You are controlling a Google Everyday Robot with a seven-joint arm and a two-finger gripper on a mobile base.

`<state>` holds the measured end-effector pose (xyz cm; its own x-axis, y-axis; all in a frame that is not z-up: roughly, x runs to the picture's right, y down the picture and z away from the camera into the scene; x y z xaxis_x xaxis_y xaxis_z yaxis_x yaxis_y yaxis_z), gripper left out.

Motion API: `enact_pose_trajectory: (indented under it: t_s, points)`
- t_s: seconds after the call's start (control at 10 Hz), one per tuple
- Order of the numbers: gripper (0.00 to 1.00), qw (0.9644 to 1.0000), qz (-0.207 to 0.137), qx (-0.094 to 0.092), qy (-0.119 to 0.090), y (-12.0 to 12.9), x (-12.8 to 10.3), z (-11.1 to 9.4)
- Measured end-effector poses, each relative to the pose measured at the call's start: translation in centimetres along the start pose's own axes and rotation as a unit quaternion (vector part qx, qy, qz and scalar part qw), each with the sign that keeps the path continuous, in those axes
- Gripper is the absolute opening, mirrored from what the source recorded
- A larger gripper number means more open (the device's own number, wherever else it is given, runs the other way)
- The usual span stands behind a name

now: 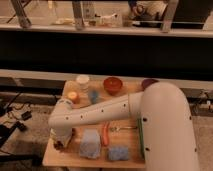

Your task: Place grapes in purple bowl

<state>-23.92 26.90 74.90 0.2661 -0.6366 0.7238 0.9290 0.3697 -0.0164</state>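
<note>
Gripper position: I am holding my gripper (61, 139) low over the front-left corner of the table (75, 160).
Gripper state: I cannot tell whether it is apart or clamped.
Grapes: the grapes (63, 145) are lying directly beneath it as a dark, knobbly, rounded cluster.
Bearing: the purple bowl (148, 82) is sitting diagonally across at the back-right corner, well apart from the grapes and partly hidden by my arm.
Bowl form: it is round, shallow and smooth.

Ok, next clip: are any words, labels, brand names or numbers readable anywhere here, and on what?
None can be read.
The white cup shows no legible label.
The arm has only dark dots, no lettering.
The gripper, low over the front-left corner of the table, shows no marking.
The clutter on the far counter is too blurred to read.
</note>
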Motion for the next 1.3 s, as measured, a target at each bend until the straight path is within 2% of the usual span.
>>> enact_pose_trajectory:
  t_s: [0.6,1.3]
  points:
    - [0.06,0.9986,0.036,0.036,-0.010,0.5,1.1,-2.6]
    - [0.06,0.9936,0.077,0.077,-0.029,1.1,2.2,-4.5]
